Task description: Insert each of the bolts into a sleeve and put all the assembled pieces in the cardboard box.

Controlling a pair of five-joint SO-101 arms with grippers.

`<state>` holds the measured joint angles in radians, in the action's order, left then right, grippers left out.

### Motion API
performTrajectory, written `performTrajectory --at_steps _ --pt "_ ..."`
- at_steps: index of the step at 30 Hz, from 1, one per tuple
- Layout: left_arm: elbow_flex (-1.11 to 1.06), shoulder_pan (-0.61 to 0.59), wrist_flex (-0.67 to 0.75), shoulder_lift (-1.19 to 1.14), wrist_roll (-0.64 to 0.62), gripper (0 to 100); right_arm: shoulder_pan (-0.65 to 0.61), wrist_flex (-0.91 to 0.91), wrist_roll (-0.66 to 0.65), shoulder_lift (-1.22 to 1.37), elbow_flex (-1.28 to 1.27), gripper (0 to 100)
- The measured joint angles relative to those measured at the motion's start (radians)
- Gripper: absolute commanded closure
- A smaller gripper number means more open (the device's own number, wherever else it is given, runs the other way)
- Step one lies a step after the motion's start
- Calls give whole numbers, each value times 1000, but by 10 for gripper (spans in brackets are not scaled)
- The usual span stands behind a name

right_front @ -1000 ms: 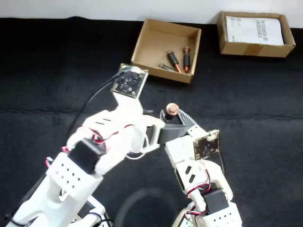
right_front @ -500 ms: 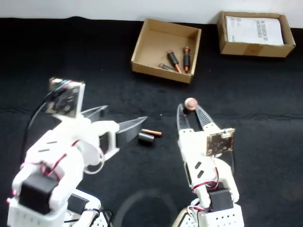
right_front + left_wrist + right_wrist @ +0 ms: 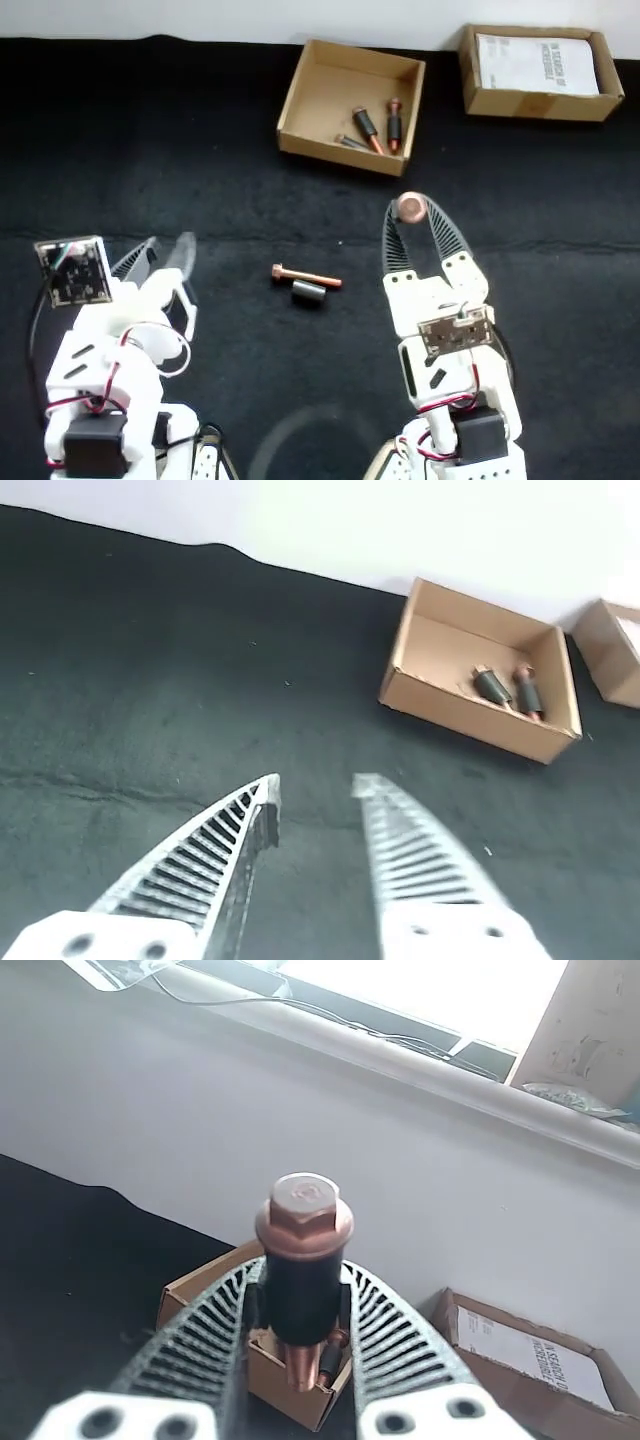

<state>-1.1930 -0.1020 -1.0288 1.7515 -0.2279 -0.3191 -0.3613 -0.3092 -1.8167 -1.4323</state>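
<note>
table cloth [image 3: 150, 130]: black, plain.
cardboard box [image 3: 335, 85]: plain brown.
pieces in box [image 3: 368, 127]: I read copper ends, black middles.
loose bolt [image 3: 306, 277]: copper.
loose sleeve [image 3: 308, 294]: dark grey, near black.
held piece [image 3: 303, 1222]: copper head and tip, black sleeve.
right gripper [image 3: 300, 1275]: grey, ribbed fingers.
left gripper [image 3: 316, 785]: white, ribbed fingers.
second box [image 3: 540, 102]: tan; I note a white printed sheet [image 3: 535, 62].

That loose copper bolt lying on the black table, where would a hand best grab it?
Probably the shank near its head, coming down from above: the bolt lies flat, and the sleeve sits close beside its middle, leaving the head end freer.
</note>
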Motion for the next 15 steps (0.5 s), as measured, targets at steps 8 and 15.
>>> performTrajectory --at_steps 8,15 --pt "-101 -68 31 31 0 973 0 0 -54 26 74 992" --pt "-238 -72 48 31 0 973 3 0 -57 298 305 992"
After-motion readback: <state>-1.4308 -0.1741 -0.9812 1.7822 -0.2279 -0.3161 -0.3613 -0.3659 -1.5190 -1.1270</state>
